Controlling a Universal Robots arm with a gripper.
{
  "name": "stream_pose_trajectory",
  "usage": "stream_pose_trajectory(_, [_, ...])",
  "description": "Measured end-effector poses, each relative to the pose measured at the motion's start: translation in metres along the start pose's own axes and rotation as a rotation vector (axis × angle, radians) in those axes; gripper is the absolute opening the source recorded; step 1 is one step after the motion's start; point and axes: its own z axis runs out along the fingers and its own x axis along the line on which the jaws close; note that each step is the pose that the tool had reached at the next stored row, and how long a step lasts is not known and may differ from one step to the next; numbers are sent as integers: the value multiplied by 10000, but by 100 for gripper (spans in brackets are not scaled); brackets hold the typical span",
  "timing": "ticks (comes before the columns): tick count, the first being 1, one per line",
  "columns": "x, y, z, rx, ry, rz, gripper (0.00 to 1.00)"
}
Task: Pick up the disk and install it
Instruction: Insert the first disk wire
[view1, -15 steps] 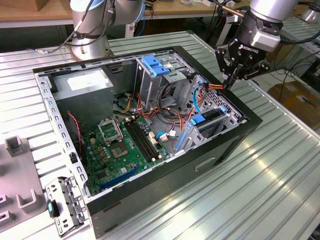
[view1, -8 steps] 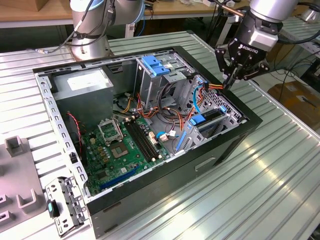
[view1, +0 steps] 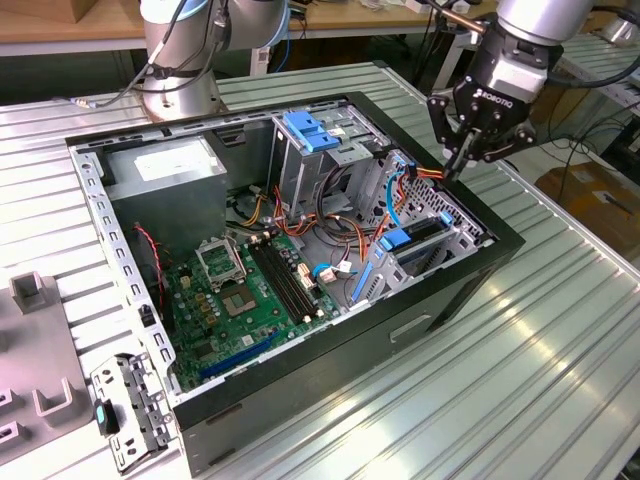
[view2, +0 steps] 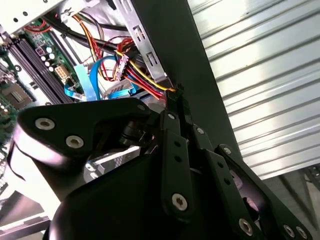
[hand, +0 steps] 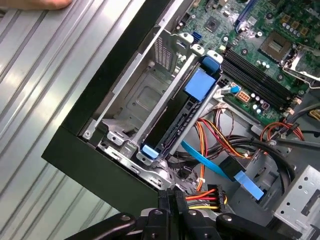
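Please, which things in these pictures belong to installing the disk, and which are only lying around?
Belong to the job:
- the disk, on edge in the drive bay
- the hand, shut on the cable beside its connector
- the open computer case

Just lying about:
- the perforated metal bracket and the grey pieces on the table
- the cardboard box
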Motion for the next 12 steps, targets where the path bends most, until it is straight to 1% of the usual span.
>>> stream_pose_trajectory(2, [0, 0, 1, -9, -4, 390, 16])
stream_pose_trajectory(4, [-6, 8, 4, -9, -9, 488, 16])
stream_pose_trajectory(6, [-36, 57, 2, -11, -7, 525, 16])
stream_pose_trajectory(7, [-41, 66, 3, -12, -8, 616, 16])
stream_pose_trajectory(9, [-42, 67, 6, -28, -13, 1239, 16])
stream_pose_trajectory(12, [-42, 66, 10, -43, -21, 1910, 16])
